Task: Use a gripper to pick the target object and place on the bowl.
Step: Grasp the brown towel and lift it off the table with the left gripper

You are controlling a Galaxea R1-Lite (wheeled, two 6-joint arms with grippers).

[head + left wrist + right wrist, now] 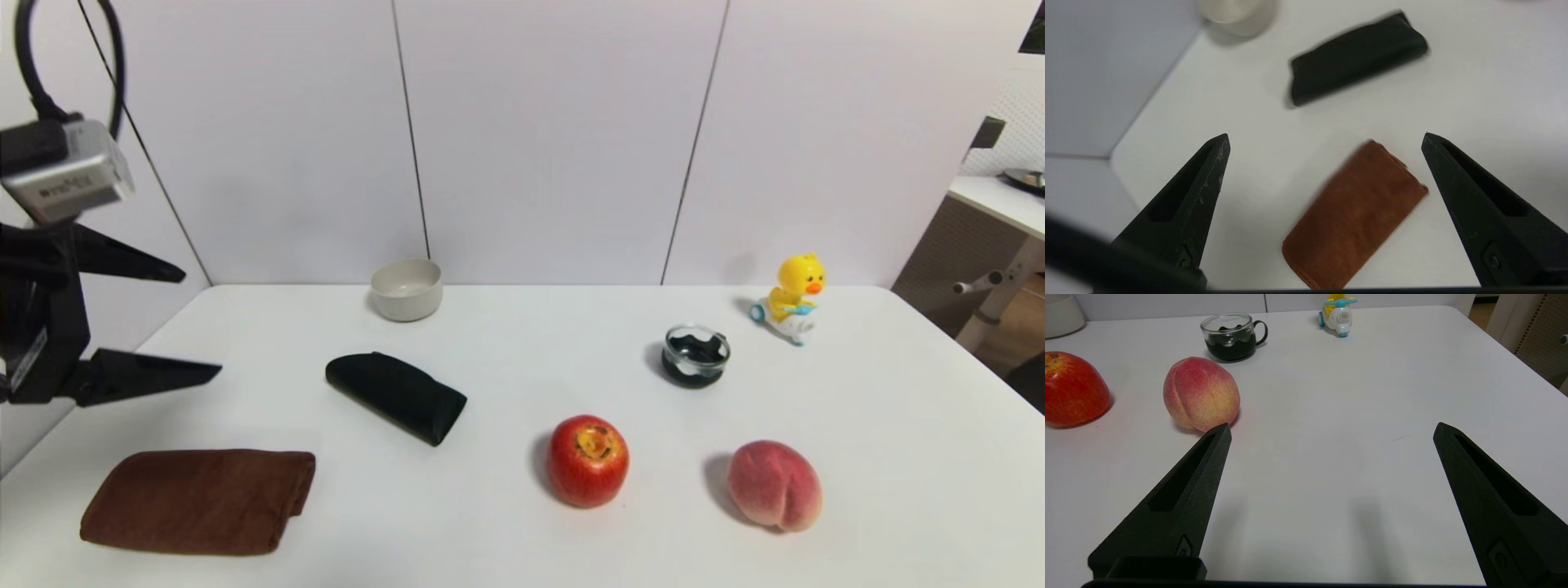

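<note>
The folded terry cloth towel (200, 500) is dark reddish-brown. The round ceramic bowl (406, 288) is matte off-white. The folded pouch-like case (397, 396) is plain black. The apple (587, 461) is red with a yellowish patch at its stem. The peach (773, 484) is pink blushed with pale yellow. The glass cup (695, 354) is clear with dark contents. The toy duck (790, 308) is yellow, with white and blue. The table (522, 539) is white. The left gripper (200, 322) has black jaws and a silver-grey camera box (67, 171); the right gripper (1331, 430) has black jaws as well.

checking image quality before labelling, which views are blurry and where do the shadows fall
Left wrist view: the brown towel and black case are smeared, while the left pincer stays crisp. Head view: sharp, with soft shadows to the left of the apple and peach. Right wrist view: clear, with the right pincer casting two faint shadows on the table.
</note>
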